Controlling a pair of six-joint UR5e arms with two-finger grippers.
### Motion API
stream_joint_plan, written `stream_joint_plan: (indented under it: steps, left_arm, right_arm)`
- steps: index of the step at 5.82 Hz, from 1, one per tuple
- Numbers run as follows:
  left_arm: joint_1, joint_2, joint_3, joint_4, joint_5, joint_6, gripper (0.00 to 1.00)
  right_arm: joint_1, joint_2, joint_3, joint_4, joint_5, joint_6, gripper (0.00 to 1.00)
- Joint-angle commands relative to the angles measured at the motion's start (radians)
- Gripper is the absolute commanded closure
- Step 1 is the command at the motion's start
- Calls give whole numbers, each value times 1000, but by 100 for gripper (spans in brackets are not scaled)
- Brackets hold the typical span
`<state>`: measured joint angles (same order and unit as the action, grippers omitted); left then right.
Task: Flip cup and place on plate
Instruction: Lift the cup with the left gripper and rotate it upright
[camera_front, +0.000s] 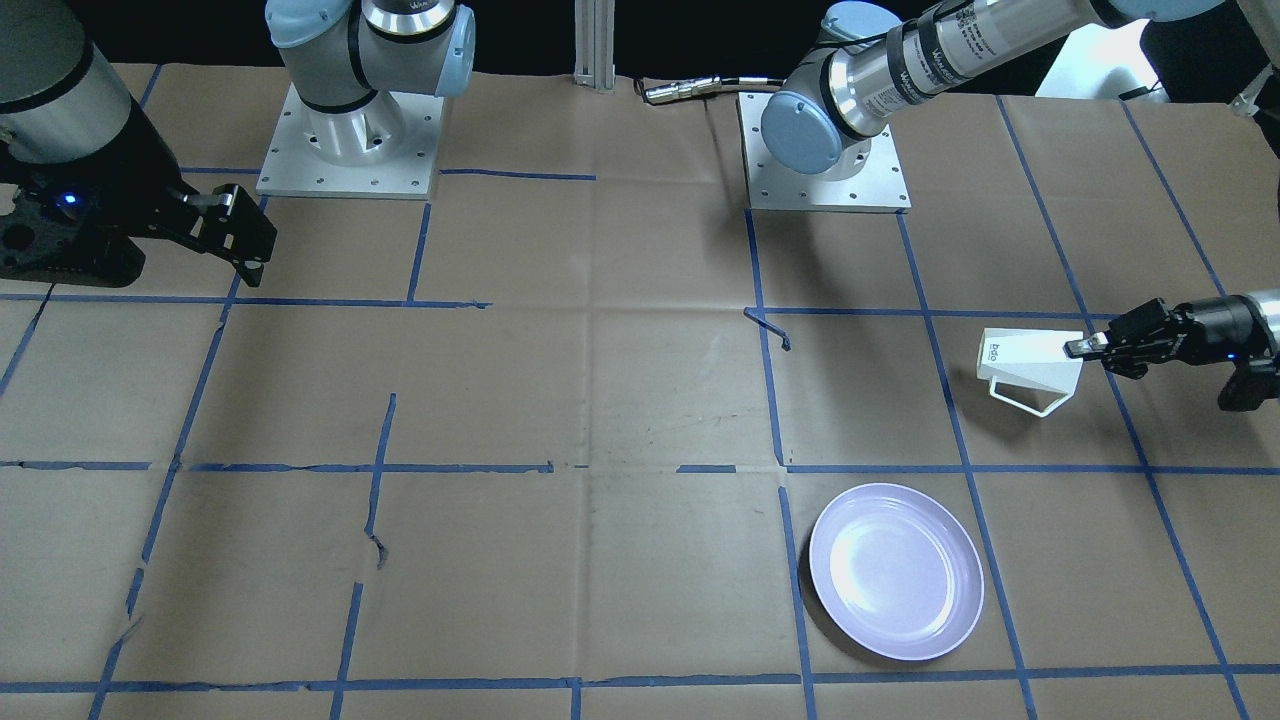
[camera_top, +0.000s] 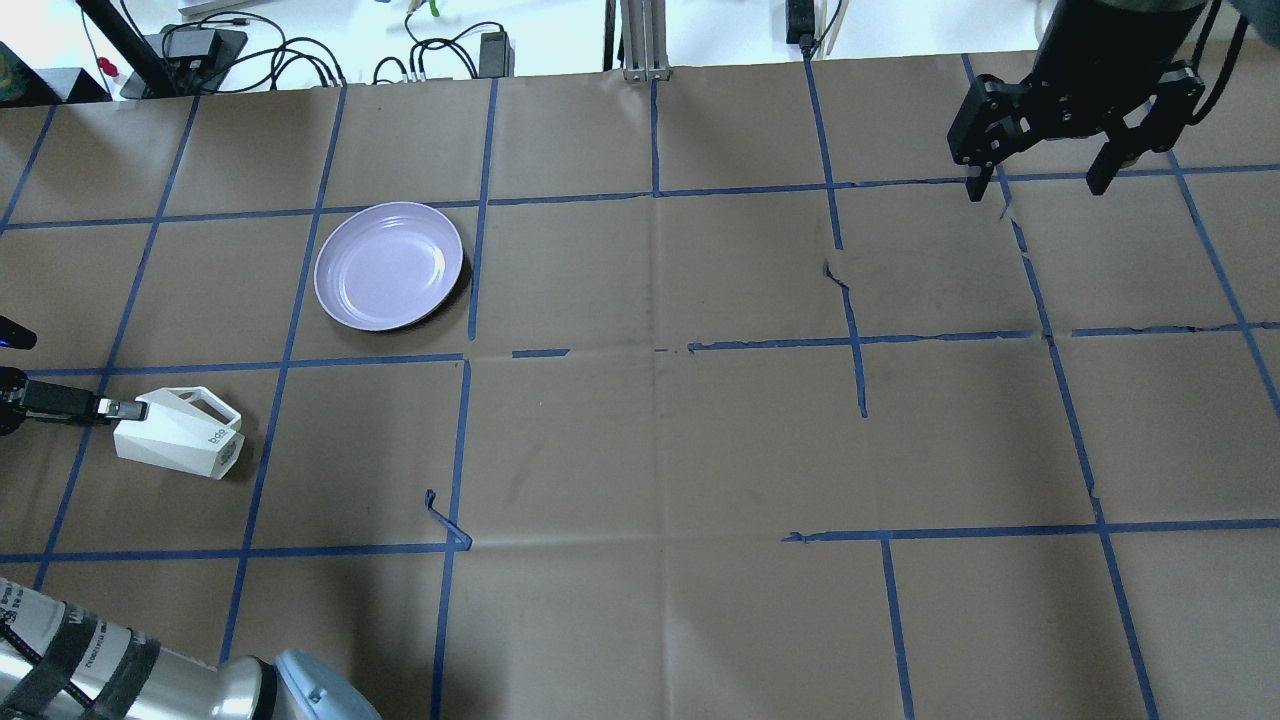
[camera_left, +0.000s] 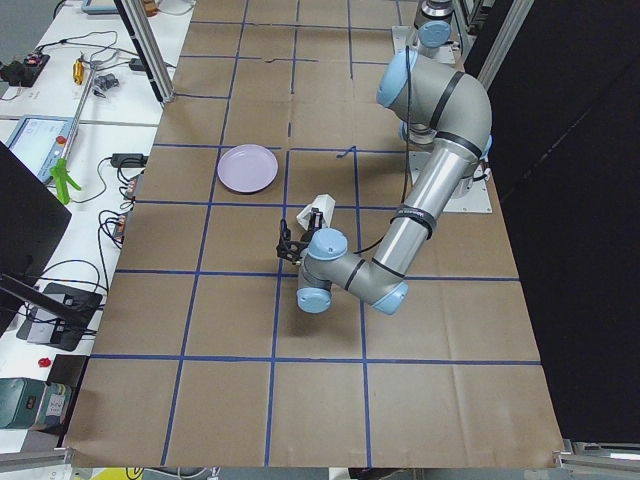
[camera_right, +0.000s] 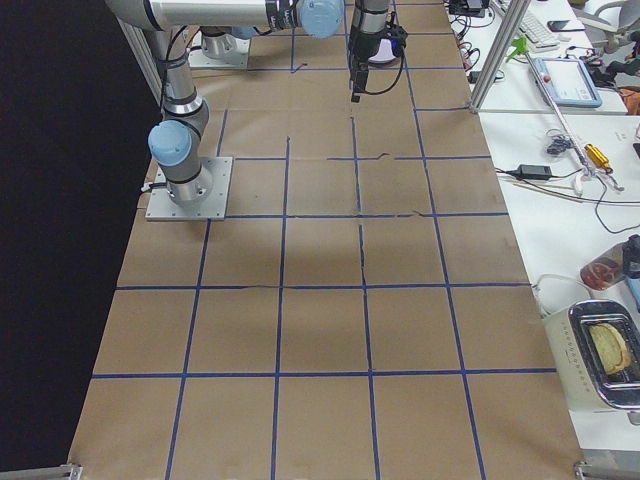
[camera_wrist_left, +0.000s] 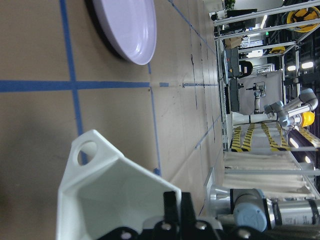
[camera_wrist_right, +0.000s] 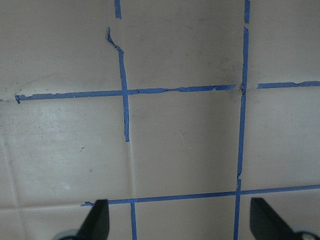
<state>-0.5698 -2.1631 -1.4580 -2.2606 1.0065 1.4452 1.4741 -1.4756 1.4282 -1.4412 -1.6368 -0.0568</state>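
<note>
Left arm low, wrist level, left claw (camera_top: 128, 408) reaching in horizontally from the cup's 9 o'clock in the overhead view. Its jaws are pinched narrow on the rim wall of the cup (camera_top: 175, 440). Cup is on its side, mouth toward the claw, base at 3 o'clock, handle sideways. It is clear of the tabletop (camera_top: 650, 450). Plate (camera_top: 388, 265) sits apart at roughly 2 o'clock from the cup. Right arm upright, right claw (camera_top: 1037, 188) pointing down, jaws spread wide, holding nothing.
</note>
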Motion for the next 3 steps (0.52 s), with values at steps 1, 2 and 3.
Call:
stream_joint_plan:
  steps: [1, 2, 3]
  left_arm:
    - [-15, 223, 11, -92, -40, -215, 100]
    - [-21, 355, 11, -79, -42, -335, 100]
    - [-28, 476, 10, -38, -40, -417, 100]
  right_arm:
    - [0, 0, 0, 1, 0, 0, 0]
    - [0, 0, 0, 1, 0, 0, 0]
    - [0, 0, 0, 1, 0, 0, 0]
